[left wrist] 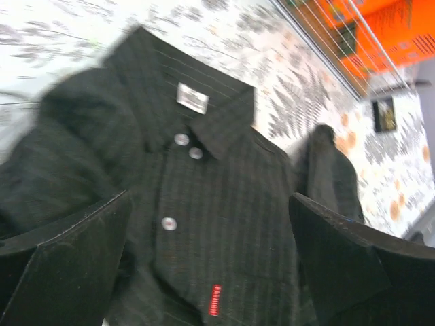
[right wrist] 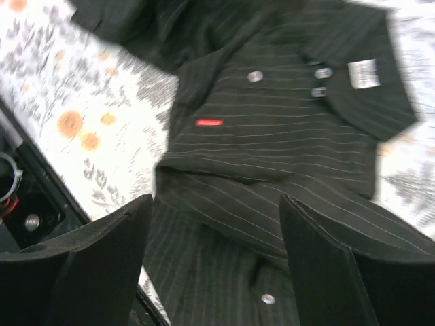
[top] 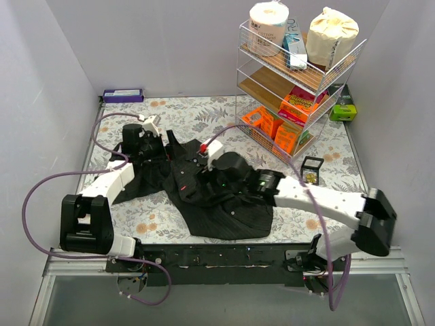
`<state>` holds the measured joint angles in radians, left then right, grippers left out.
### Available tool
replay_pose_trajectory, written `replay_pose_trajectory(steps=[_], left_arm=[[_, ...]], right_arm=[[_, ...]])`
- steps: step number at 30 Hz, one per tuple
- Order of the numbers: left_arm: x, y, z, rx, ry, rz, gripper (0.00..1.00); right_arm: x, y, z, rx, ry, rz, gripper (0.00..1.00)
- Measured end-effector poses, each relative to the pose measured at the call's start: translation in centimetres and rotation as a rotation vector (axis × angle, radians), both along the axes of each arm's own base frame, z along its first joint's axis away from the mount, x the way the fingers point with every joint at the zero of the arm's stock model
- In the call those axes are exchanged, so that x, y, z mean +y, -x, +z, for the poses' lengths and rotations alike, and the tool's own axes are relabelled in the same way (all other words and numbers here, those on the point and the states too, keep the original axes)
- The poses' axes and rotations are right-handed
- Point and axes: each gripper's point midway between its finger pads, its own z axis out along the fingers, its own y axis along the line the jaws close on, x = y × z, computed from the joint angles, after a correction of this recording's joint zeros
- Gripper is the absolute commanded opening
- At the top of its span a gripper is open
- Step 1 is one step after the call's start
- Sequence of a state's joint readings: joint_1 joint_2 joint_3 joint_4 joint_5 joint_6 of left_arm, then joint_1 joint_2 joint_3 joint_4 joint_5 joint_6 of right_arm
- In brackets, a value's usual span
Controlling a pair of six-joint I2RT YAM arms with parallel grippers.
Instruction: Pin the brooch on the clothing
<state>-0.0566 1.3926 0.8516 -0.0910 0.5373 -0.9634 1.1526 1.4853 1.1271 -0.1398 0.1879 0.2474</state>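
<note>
The clothing, a black pinstriped collared shirt, lies crumpled in the middle of the floral table cover. Its collar, white buttons and red chest label show in the left wrist view; the label also shows in the right wrist view. My left gripper is open and empty, just above the shirt's chest. My right gripper is open and empty over the shirt's lower front. A small golden thing, the brooch, lies in a small black box to the right of the shirt, apart from both grippers.
A three-tier wire rack with paper rolls and orange boxes stands at the back right. A green box sits beside it. A purple box lies at the back left wall. Grey walls enclose the table on three sides.
</note>
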Motion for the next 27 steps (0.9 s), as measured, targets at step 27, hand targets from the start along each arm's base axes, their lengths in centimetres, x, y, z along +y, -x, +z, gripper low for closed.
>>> replay_pose_trajectory(steps=[27], left_arm=[[-12.2, 0.6, -2.9, 0.072, -0.208, -0.283, 0.98]], right_arm=[[-13.7, -11.1, -14.2, 0.174, 0.327, -0.412, 0.62]])
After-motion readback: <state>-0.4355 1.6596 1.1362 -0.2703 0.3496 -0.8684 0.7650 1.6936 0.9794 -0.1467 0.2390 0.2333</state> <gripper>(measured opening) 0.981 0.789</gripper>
